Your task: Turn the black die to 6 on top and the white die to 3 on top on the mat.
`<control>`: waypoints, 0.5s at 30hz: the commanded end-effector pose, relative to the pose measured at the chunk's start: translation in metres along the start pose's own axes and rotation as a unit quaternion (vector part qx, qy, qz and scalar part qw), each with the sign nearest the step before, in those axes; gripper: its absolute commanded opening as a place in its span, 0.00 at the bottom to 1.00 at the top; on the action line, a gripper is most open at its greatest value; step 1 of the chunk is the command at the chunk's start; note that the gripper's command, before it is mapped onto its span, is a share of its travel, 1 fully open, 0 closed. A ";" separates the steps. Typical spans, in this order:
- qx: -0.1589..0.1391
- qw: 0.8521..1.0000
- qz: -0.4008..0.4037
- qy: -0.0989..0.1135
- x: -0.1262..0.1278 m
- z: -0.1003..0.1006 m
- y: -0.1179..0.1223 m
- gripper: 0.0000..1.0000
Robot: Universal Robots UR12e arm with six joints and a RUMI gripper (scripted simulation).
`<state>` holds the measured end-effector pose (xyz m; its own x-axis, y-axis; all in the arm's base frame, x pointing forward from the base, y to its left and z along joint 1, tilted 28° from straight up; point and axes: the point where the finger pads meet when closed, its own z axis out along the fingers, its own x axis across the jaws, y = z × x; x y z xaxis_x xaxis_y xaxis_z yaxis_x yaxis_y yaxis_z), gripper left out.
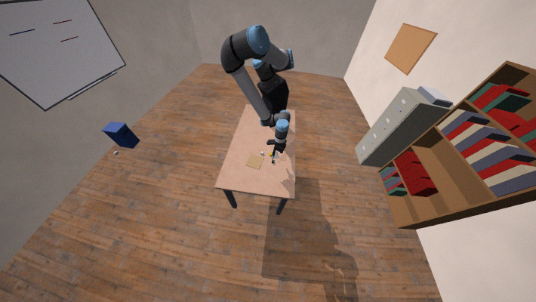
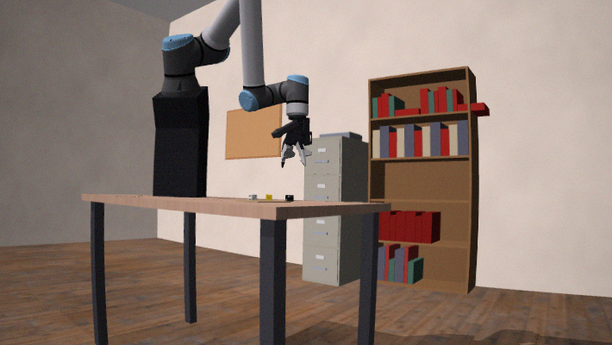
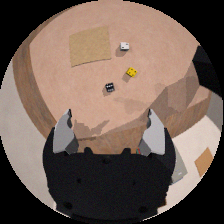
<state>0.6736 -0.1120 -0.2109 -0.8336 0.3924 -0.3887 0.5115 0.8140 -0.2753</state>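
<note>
Black, the die (image 1: 272, 161) (image 2: 289, 197) (image 3: 109, 87) nearest my fingertips in the wrist view sits on the wooden table (image 1: 241, 132) (image 2: 172, 205) (image 3: 155, 30), off the mat (image 1: 254, 161) (image 2: 271, 201) (image 3: 90, 46). My pincer (image 1: 275, 159) (image 2: 294, 166) (image 3: 109, 109) is spread wide, with nothing in its grip, well above the table and pointing down. The white die (image 1: 262, 152) (image 2: 252, 197) (image 3: 124, 46) lies off the mat too, near its edge. Between black and white, a little to one side, I see the yellow die (image 1: 271, 154) (image 2: 268, 197) (image 3: 131, 72), also on bare wood. All three stand apart from one another. Their pips are too small for me to read the top numbers surely.
</note>
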 end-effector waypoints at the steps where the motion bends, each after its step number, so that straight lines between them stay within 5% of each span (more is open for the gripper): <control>1: 0.000 1.000 0.000 0.000 0.000 0.000 0.000 1.00; 7: 0.000 1.000 -0.009 0.000 0.000 0.002 -0.001 1.00; 15: 0.000 0.991 -0.131 0.000 0.001 0.030 -0.011 1.00</control>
<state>0.6734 -0.1241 -0.2244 -0.8995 0.2731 -0.3411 0.3870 0.8603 -0.3318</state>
